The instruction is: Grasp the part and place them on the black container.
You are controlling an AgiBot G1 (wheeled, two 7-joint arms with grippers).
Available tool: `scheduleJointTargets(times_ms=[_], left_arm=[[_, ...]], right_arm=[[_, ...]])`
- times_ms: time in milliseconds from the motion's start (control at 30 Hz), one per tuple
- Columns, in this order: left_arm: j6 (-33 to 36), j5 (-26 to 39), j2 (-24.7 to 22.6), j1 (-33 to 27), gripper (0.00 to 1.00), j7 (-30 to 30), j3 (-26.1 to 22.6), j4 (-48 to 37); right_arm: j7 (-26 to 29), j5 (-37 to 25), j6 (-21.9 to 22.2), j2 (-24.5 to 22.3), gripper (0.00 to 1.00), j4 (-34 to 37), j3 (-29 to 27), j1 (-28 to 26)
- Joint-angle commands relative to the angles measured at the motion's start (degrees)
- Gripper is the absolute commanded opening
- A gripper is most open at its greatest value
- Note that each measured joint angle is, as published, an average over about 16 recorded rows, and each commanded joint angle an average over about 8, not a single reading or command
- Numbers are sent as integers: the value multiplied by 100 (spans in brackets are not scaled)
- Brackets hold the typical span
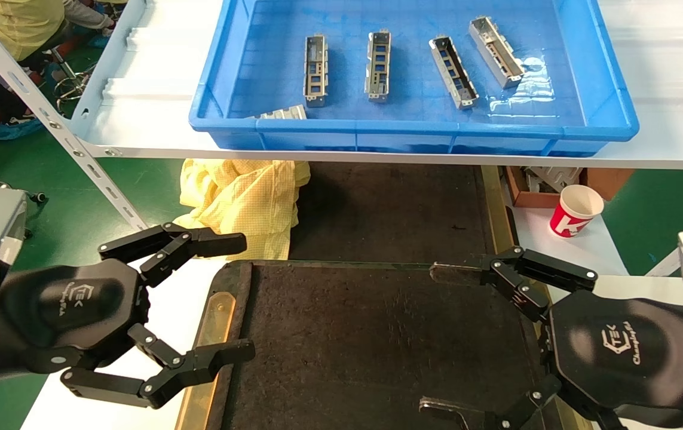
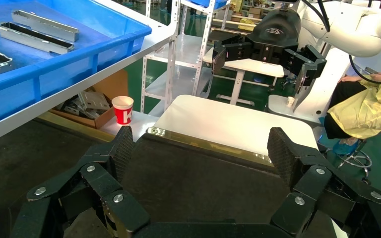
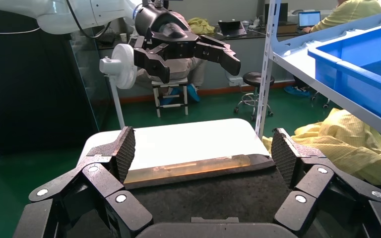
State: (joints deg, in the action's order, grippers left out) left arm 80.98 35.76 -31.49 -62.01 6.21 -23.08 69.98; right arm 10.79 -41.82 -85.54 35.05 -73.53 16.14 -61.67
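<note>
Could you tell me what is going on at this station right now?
Nothing has been picked up yet. The left gripper and the right gripper hover open and empty over opposite sides of the black container, which holds no pieces. The metal parts lie in the blue bin on the shelf beyond.

A green floor [image 1: 658, 215] runs under everything. A pale shelf [image 1: 156, 113] on a perforated slanted metal upright [image 1: 66, 140] crosses the far side. A yellow cloth [image 1: 245, 200] lies heaped below it on the left, and to the right a red-and-white paper cup [image 1: 577, 210] stands on a white desk [image 1: 586, 248] near a cardboard box [image 1: 556, 185]. Far left, a stool [image 3: 254, 79] and a white fan [image 3: 121, 59] stand by a dark wall [image 3: 30, 74].
</note>
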Motion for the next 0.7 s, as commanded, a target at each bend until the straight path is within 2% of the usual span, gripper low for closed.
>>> scheduleJointTargets(times_ms=[33,200,233,267,467,500,533,700], left_arm=[[0,0,0,0,100,0,0,0],[0,0,0,0,100,0,0,0],[0,0,0,0,96,0,0,0],[0,0,0,0,90,0,0,0],[0,0,0,0,15,0,0,0],[0,0,0,0,6,0,0,0],[0,0,0,0,0,0,0,0],[0,0,0,0,0,0,0,0]], right_arm=[[0,0,0,0,100,0,0,0],[0,0,0,0,100,0,0,0],[0,0,0,0,100,0,0,0],[0,0,0,0,100,0,0,0],[0,0,0,0,100,0,0,0],[0,0,0,0,100,0,0,0],[0,0,0,0,100,0,0,0],[0,0,0,0,100,0,0,0]])
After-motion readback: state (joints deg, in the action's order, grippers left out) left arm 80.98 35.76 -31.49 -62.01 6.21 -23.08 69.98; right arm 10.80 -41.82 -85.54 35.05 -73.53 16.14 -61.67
